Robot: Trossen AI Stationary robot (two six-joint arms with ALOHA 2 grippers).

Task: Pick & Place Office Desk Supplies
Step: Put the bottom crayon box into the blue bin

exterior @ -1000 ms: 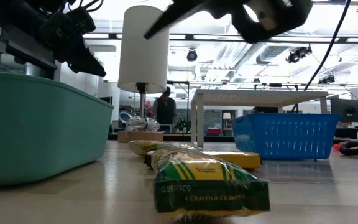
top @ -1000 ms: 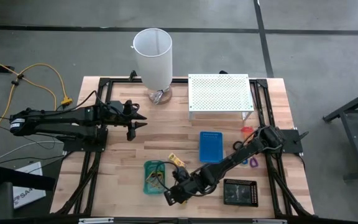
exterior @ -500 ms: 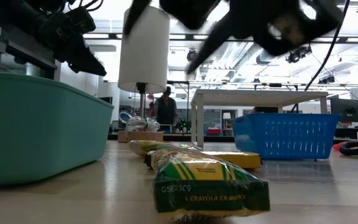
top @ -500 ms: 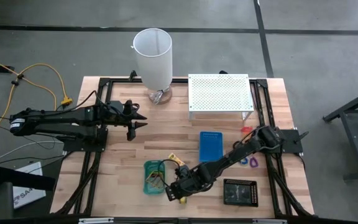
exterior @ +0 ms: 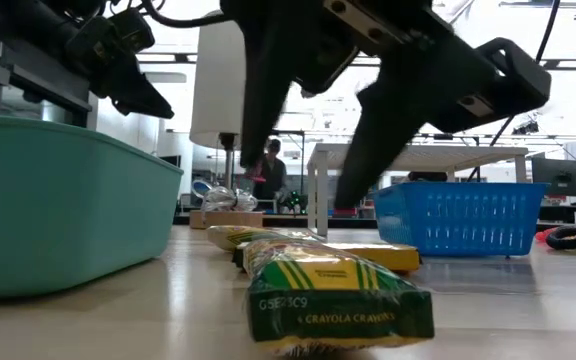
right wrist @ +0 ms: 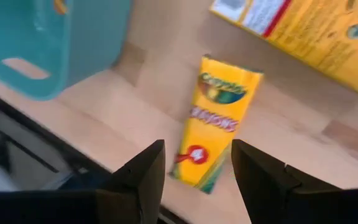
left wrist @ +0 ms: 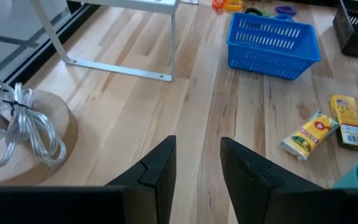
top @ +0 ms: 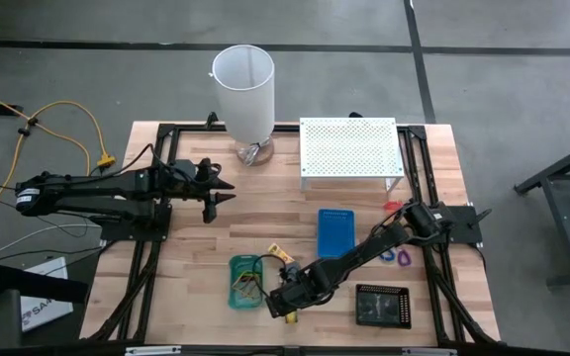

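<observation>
A yellow crayon packet (right wrist: 218, 124) lies flat on the table near its front edge, also in the low view (exterior: 333, 298). My right gripper (right wrist: 197, 149) hangs open just above it, pointing steeply down, with a finger (exterior: 368, 130) standing on either side and touching nothing. A second yellow packet (right wrist: 309, 31) lies just beyond, and another packet (left wrist: 305, 134) shows in the left wrist view. The green tray (top: 245, 281) stands beside the right gripper (top: 283, 302). My left gripper (top: 216, 193) waits open over the table's left half.
The blue tray (top: 336, 232) and black tray (top: 382, 305) stand right of the packets. A white perforated shelf (top: 349, 148) and a tall white cylinder (top: 243, 84) stand at the back. Small purple loops (top: 396, 255) lie near the right arm's base.
My right gripper has come down toward the crayon packet near the front edge and has tipped to point more steeply down. In the low view its fingers have dropped from the picture's top to just above the packets. The packets have stayed where they were.
</observation>
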